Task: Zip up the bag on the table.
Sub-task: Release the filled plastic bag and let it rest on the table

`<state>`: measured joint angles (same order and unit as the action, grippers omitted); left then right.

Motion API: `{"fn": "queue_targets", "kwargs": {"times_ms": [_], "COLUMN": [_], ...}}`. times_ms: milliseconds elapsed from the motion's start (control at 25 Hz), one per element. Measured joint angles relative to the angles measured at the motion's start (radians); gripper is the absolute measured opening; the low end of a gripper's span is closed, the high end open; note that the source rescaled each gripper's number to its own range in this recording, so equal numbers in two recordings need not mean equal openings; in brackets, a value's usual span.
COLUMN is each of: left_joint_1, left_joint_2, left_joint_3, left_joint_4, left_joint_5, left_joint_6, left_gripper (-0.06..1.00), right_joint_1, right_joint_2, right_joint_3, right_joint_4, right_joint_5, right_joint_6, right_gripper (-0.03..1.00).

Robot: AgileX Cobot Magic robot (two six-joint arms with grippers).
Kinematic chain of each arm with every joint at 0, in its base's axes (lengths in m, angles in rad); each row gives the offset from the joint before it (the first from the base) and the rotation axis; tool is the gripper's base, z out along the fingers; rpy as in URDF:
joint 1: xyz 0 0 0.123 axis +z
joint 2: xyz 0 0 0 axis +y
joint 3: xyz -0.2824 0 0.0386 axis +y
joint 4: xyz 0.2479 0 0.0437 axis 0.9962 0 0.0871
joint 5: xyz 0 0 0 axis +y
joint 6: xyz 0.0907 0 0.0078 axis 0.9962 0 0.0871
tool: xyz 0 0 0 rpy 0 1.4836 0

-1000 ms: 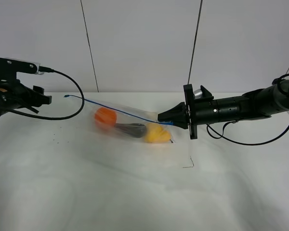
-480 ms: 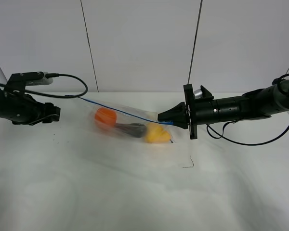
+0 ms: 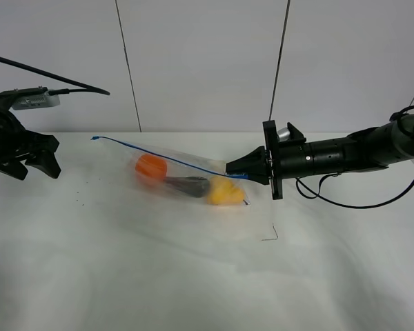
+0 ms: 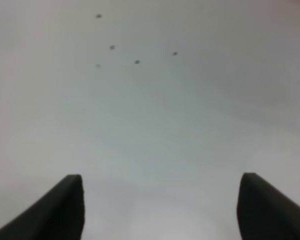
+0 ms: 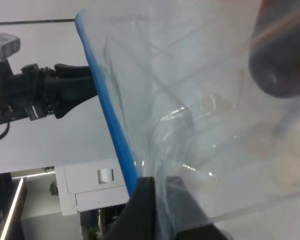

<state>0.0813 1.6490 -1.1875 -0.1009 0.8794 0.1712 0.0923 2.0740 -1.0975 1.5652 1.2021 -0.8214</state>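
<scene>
black arms (image 3: 345, 155), black right gripper (image 3: 229, 167)

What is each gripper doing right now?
Left gripper: open, holding nothing.
Right gripper: shut on the bag, at its blue zip edge.

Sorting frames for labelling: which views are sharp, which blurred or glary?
Exterior high: sharp, evenly lit; the clear crinkly plastic zip bag with blue strip reads well on the plain white matte table. Left wrist: out of focus, the black fingers of the left gripper and dark table specks soft-edged. Right wrist: small glints on the bag; the dark eggplant inside is blurred.
</scene>
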Motion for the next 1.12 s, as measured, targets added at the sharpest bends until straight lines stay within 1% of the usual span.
{"fn": "queue_targets", "kwargs": {"times_ms": [80,160,280,480,520,640,760,880,1080,1120], "left_joint_1": [0.0,0.0,0.0,0.0,0.0,0.0,0.0,0.0,0.0,0.0], "left_joint_2": [-0.002,-0.002,-0.002,-0.003,-0.003,-0.016,-0.068,-0.165,-0.387,-0.387], "left_joint_3": [-0.001,-0.002,-0.005,-0.004,-0.004,0.004,0.057,0.154,0.348,0.348], "left_joint_4": [0.023,0.044,0.06,0.061,0.061,0.063,0.063,0.063,0.063,0.063], "left_joint_5": [0.026,0.051,0.109,0.288,0.306,0.306,0.306,0.306,0.306,0.306], "left_joint_6": [-0.034,-0.065,-0.081,-0.085,-0.085,-0.088,-0.091,-0.093,-0.093,-0.093], "left_gripper": [0.92,0.94,0.96,0.96,0.96,0.96,0.96,0.96,0.96,0.96], "right_joint_1": [0.0,0.0,0.0,0.0,0.0,0.0,0.0,0.0,0.0,0.0], "right_joint_2": [0.0,0.0,0.0,0.0,0.0,0.0,0.0,0.0,0.0,0.0], "right_joint_3": [0.0,0.0,0.0,0.0,0.0,0.0,0.0,0.0,0.0,0.0], "right_joint_4": [0.0,0.0,0.0,0.0,0.0,0.0,-0.002,-0.007,-0.008,-0.008], "right_joint_5": [0.0,0.0,0.0,0.0,0.0,0.0,0.0,0.0,0.0,0.0], "right_joint_6": [0.0,0.0,0.0,0.0,0.0,0.0,0.0,0.0,0.0,0.0], "right_gripper": [0.0,0.0,0.0,0.0,0.0,0.0,0.0,0.0,0.0,0.0]}}
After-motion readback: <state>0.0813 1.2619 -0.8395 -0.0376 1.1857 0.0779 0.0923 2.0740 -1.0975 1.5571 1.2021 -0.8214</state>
